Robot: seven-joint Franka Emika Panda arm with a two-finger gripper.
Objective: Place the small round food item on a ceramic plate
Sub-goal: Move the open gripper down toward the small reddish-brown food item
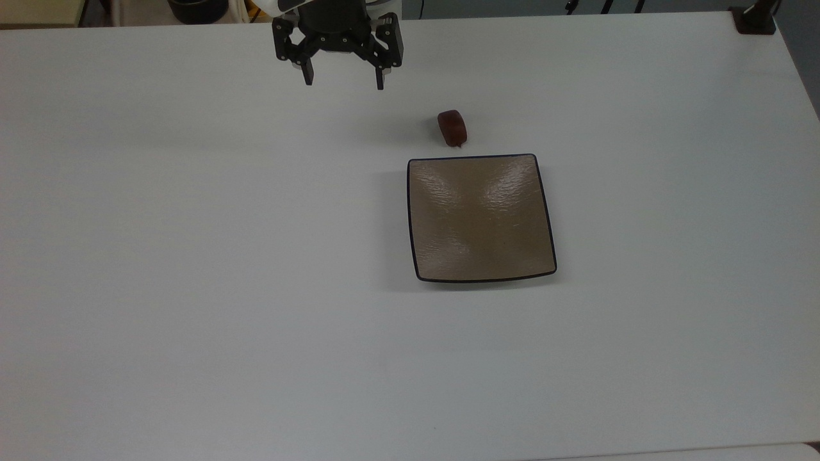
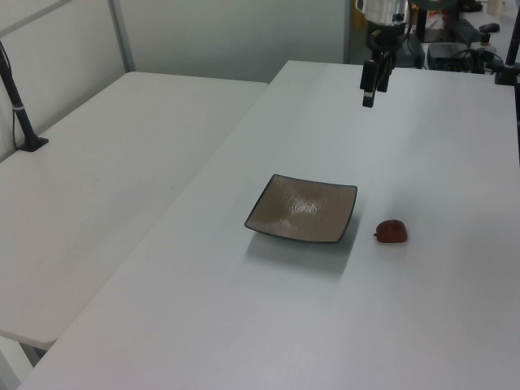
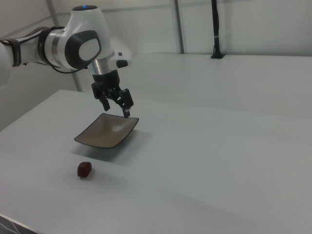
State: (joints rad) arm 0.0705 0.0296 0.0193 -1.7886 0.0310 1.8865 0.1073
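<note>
The food item, a dark reddish-brown glossy lump, lies on the white table just beside the plate, close to its upper edge in the top view and a little toward the top view's left of that edge's middle; a thin gap of bare table seems to separate the two. The plate is empty. The gripper hangs above the table with its fingers spread wide and nothing between them. The relation that matters is the offset from fingers to lump: in the top view the lump sits to the right of and below the gripper, apart from it and well short of any grasp, and in the right view the gripper hangs well above the table while the lump lies lower and nearer the camera. The lump is slightly oblong, its long axis running roughly up and down in the top view with a slight tilt, whereas the fingers are spread along the top view's left-right line, so they already look set to close across the narrow width. The reach, judged from this, calls for a sideways shift over the lump, then a descent.
</note>
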